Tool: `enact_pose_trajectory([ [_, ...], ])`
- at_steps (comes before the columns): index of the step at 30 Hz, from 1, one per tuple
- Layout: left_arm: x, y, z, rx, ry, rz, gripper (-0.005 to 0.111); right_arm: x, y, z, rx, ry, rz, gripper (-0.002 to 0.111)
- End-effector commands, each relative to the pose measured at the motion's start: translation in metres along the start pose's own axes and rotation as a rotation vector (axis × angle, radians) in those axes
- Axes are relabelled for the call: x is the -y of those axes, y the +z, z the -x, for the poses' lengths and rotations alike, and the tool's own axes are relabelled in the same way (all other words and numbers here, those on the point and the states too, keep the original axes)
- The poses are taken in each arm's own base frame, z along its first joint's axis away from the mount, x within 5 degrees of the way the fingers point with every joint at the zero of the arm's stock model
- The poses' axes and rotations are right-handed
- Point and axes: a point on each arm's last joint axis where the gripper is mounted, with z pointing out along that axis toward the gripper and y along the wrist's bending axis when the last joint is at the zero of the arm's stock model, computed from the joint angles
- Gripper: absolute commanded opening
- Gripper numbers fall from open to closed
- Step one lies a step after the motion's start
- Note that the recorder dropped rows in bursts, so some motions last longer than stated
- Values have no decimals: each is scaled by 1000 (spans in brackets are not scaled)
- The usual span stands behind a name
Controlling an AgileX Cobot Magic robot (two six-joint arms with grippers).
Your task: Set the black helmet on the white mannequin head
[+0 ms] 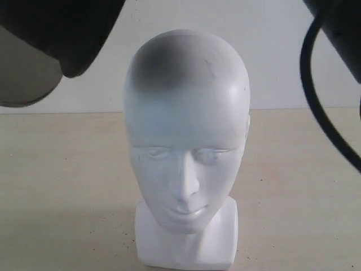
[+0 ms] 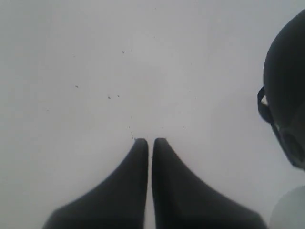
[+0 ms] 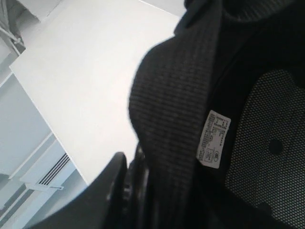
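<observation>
The white mannequin head [image 1: 186,147] stands upright on its square base in the middle of the exterior view, facing the camera, crown bare. The black helmet [image 1: 62,28] hangs above and to the left of it, its smoky visor [image 1: 22,73] at the left edge. In the right wrist view my right gripper [image 3: 138,164] is shut on the helmet's rim: one finger [image 3: 112,191] lies outside the shell and the other is hidden in the padded lining [image 3: 176,95]. My left gripper [image 2: 150,141] is shut and holds nothing, with the helmet [image 2: 286,90] off to one side.
The head stands on a beige table [image 1: 62,186] with a white wall [image 1: 271,56] behind. A dark arm part and a black cable [image 1: 316,107] hang at the top right of the exterior view. A white label [image 3: 213,139] is sewn inside the helmet.
</observation>
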Motion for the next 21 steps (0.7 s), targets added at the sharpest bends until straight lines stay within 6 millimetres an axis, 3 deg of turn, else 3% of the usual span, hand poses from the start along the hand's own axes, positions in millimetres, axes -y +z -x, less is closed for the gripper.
enact_pose_trajectory([
  [1, 14, 8, 35, 32, 26, -39, 4, 3, -16, 4, 94, 7, 8, 0],
  [6, 28, 37, 71, -35, 62, -41, 4, 9, -31, 1, 94, -9, -43, 0],
  [11, 42, 78, 105, -111, 63, -33, 4, 7, -39, 4, 120, -61, -63, 0],
  [12, 47, 94, 113, -158, 60, -37, 4, 9, -42, 4, 127, -77, -79, 0],
  [16, 67, 139, 121, -300, 98, -136, 4, 16, -53, 1, 121, -116, -125, 0],
  [18, 80, 157, 114, -371, 180, -217, 4, 19, -56, -1, 111, -144, -141, 0],
  [21, 98, 173, 113, -425, 254, -322, 4, 14, -59, 2, 127, -202, -143, 0],
])
